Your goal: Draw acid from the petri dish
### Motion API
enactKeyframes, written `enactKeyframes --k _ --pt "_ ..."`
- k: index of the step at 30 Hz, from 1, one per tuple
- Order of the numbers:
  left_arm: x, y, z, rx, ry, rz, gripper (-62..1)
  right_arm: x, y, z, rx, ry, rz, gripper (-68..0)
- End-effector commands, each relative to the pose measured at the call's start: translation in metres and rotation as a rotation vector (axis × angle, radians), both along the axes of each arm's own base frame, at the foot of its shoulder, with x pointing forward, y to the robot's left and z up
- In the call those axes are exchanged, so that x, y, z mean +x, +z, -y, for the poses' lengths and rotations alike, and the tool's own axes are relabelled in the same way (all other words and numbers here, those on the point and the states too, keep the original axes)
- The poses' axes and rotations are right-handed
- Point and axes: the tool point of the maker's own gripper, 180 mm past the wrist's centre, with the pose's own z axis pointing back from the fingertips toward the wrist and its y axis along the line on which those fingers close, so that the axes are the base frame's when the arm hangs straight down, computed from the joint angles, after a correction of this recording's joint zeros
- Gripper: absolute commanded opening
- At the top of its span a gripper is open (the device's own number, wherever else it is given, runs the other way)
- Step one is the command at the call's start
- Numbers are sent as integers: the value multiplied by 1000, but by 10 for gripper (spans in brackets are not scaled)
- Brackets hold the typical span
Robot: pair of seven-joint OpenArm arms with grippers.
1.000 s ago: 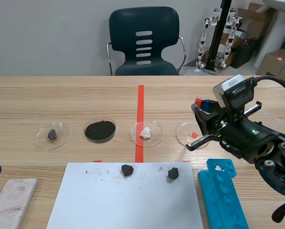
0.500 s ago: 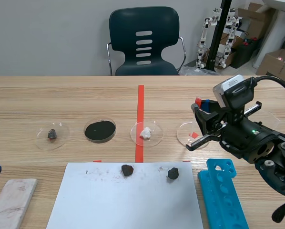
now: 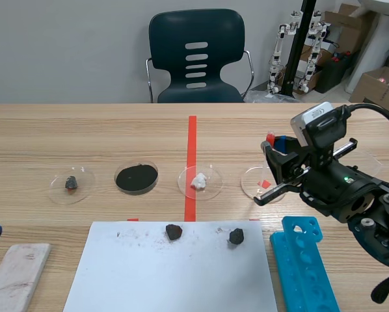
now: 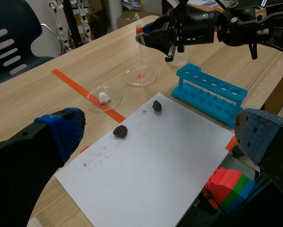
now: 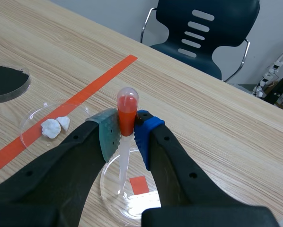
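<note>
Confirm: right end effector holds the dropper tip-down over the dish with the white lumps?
No. The right end effector holds the dropper tip-down over the clear petri dish next to that one; the right wrist view shows it.

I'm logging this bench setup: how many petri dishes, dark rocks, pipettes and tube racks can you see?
Petri dishes: 4 clearly seen
Dark rocks: 3
Pipette: 1
Blue tube rack: 1
Total: 9
</note>
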Motion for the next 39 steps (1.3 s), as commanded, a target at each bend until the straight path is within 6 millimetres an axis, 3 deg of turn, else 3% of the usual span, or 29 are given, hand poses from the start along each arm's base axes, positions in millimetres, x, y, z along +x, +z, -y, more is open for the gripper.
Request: enactKeyframes --k 1,14,39 --pt "2 9 3 -36 -4 22 14 6 17 6 8 -2 47 -581" --pt "2 9 3 -36 -4 22 14 -7 66 12 67 28 67 -581" --pt "2 9 3 -36 -4 22 14 -79 163 -17 89 101 81 -582"
